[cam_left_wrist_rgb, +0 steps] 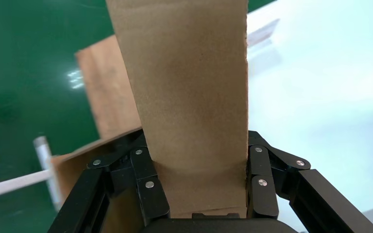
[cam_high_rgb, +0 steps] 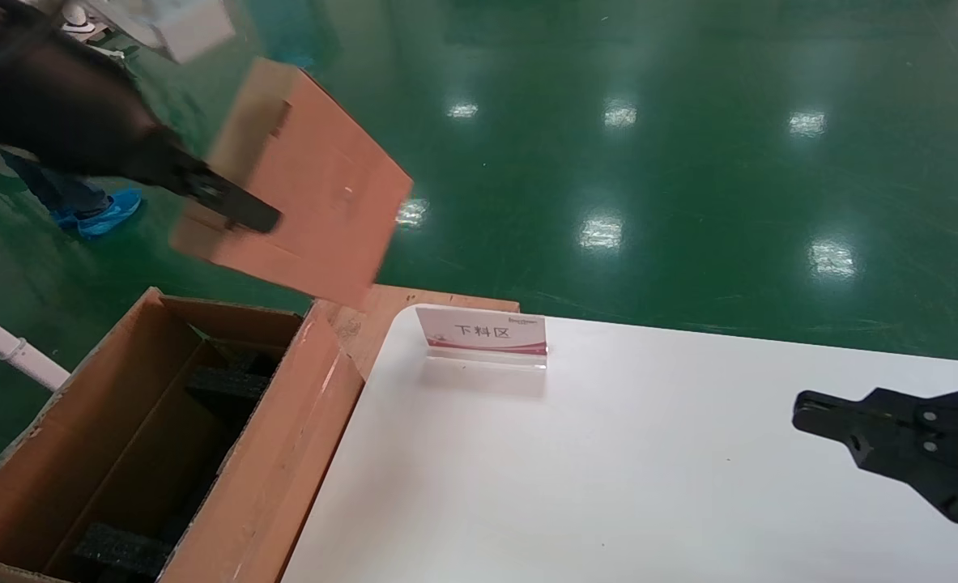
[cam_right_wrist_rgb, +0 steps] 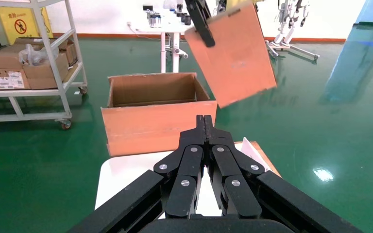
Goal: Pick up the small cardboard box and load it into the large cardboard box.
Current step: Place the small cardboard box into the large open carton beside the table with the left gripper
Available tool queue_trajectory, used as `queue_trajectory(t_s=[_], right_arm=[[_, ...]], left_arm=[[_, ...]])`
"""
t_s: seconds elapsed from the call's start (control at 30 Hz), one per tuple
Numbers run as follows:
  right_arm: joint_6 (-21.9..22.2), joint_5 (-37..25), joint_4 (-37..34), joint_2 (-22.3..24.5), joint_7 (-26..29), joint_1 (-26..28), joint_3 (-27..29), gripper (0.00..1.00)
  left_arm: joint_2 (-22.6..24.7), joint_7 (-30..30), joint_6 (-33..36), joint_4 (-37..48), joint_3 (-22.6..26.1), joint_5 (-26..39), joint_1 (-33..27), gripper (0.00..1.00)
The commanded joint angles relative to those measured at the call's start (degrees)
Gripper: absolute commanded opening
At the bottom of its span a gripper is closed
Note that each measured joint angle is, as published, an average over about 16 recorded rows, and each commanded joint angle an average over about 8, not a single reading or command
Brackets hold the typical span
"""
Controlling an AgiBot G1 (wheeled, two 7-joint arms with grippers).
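Left tool [cam_high_rgb: 240, 209] clamps flat corrugated small cardboard box [cam_high_rgb: 317, 182].

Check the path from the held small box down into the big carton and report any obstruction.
Nothing visible blocks it. The left tool grips the small box in the air, tilted, above the big carton's far end. The carton is open, flaps out; black foam blocks sit inside. The right tool hangs over the table, off to the side.

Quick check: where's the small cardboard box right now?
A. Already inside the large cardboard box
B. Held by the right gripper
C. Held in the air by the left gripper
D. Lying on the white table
C: the left gripper clamps the small cardboard box, tilted in the air beyond the open large cardboard box.
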Motion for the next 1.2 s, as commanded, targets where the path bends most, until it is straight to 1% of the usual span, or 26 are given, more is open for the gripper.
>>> queue_trajectory(t_s=[0.03, 0.13, 0.23, 0.43, 0.57, 0.8, 0.83, 0.93, 1.07, 1.1, 1.2], right_arm=[[0.00, 0.01, 0.00, 0.00, 0.00, 0.00, -0.01, 0.00], [0.01, 0.01, 0.00, 0.01, -0.01, 0.00, -0.02, 0.00], [0.01, 0.02, 0.00, 0.01, -0.01, 0.01, -0.03, 0.00], [0.02, 0.03, 0.00, 0.02, -0.03, 0.01, -0.05, 0.00], [0.03, 0.04, 0.00, 0.03, -0.03, 0.01, -0.06, 0.00], [0.04, 0.06, 0.00, 0.04, -0.04, 0.02, -0.09, 0.00], [0.04, 0.06, 0.00, 0.04, -0.05, 0.02, -0.09, 0.06], [0.04, 0.07, 0.00, 0.04, -0.05, 0.02, -0.10, 0.43], [0.05, 0.08, 0.00, 0.05, -0.06, 0.03, -0.12, 0.93], [0.05, 0.08, 0.00, 0.05, -0.06, 0.03, -0.12, 1.00], [0.06, 0.09, 0.00, 0.05, -0.07, 0.03, -0.13, 1.00]], left_arm=[[-0.41, 0.95, 0.73, 0.60, 0.64, 0.76, -2.28, 0.00], [-0.74, 3.37, 1.04, 2.30, 4.47, 0.98, -5.89, 0.00], [-1.11, 5.95, 1.16, 4.40, 8.91, -0.23, -8.82, 0.00], [-1.38, 10.26, 1.43, 8.37, 18.75, -4.45, -12.02, 0.00], [-1.09, 11.63, 1.72, 9.93, 25.88, -7.14, -13.34, 0.00], [0.14, 12.77, 4.23, 11.09, 39.30, -11.06, -18.06, 0.00], [0.38, 12.96, 4.47, 11.23, 41.10, -11.52, -18.68, 0.00], [0.98, 13.53, 4.12, 11.72, 45.63, -12.85, -19.24, 0.00], [1.12, 14.54, 3.45, 12.33, 49.26, -14.27, -19.23, 0.00], [1.02, 14.80, 3.22, 12.40, 49.78, -14.48, -19.15, 0.00], [0.45, 15.43, 2.03, 12.58, 50.41, -14.78, -18.28, 0.00]])
